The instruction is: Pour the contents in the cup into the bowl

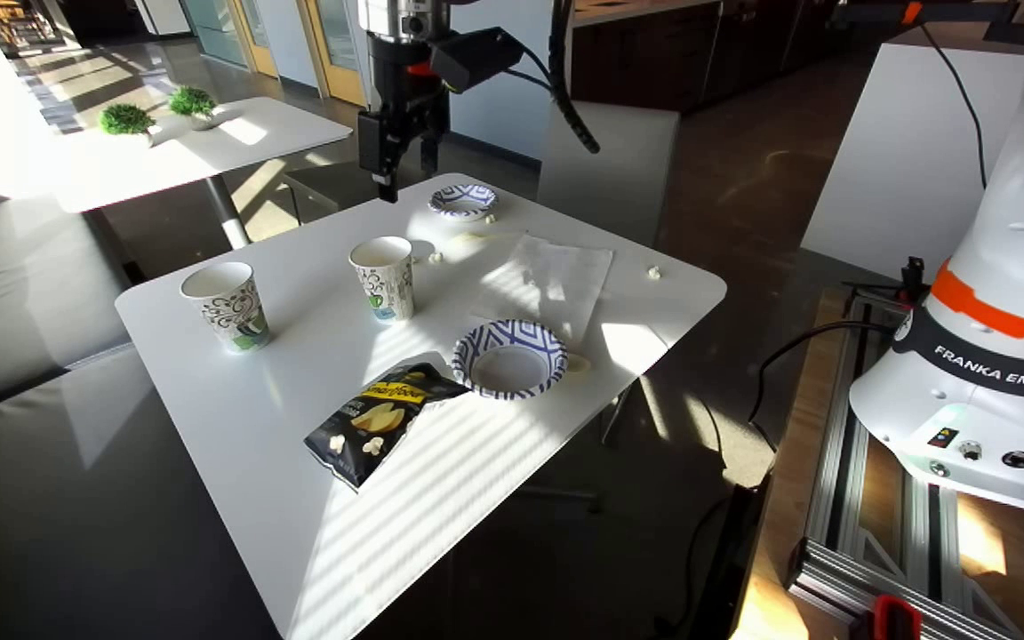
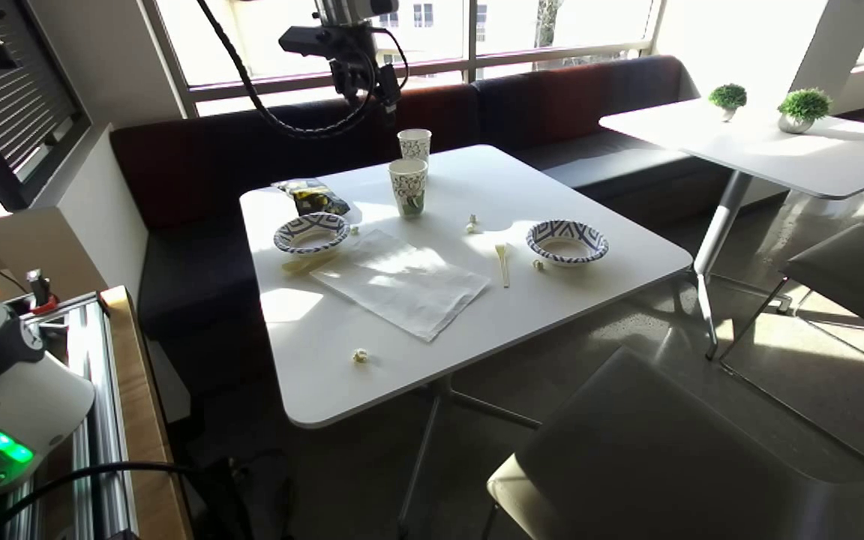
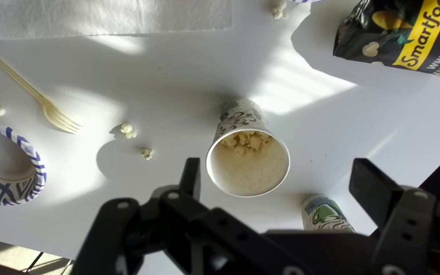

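In the wrist view the fingers (image 3: 374, 189) are seen parted wide, with nothing held between them; in both exterior views they are held well above the counter (image 1: 236, 409). The cup (image 1: 385, 283) is stood upright on the counter, and popcorn (image 3: 245, 141) is seen inside it from the wrist view, where its rim shows between the fingers. A second cup (image 1: 234, 309), printed much alike, is placed upright near it; what lies inside cannot be made out. A patterned bowl (image 1: 510, 366) is set just beside a black snack bag (image 1: 380, 420), on which the word Smartfood is printed across a yellow band. A second bowl (image 2: 565, 246), also blue and white, is placed across a white napkin (image 2: 402, 281) from the first, near a pale fork (image 3: 52, 112). Which of the two bowls is named by the task cannot be told. A pale utensil (image 2: 301, 265) is laid close to the patterned bowl, its kind too small to be read. Loose popcorn pieces (image 3: 128, 131) are scattered on the counter: two are found between the cup and the fork, and one is seen near an edge beyond the napkin.
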### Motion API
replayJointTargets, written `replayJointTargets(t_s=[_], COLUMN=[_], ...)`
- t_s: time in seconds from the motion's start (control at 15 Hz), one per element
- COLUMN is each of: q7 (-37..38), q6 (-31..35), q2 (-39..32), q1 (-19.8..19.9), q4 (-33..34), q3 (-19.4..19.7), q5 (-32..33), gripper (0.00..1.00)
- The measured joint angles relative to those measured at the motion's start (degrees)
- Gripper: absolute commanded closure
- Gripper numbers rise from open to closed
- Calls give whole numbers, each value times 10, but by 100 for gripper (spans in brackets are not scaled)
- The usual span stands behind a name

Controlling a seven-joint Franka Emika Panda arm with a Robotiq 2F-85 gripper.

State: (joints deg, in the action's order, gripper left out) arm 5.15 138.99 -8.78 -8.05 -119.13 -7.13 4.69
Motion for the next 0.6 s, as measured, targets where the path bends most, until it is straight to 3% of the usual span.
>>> replayJointTargets(t_s=[0.27, 0.6], q7=[59, 69], q6=[8, 45], q2=[-47, -113], q1=[-20, -31], q4=[28, 66], q3=[1, 8], q5=[51, 63], gripper=[0, 0])
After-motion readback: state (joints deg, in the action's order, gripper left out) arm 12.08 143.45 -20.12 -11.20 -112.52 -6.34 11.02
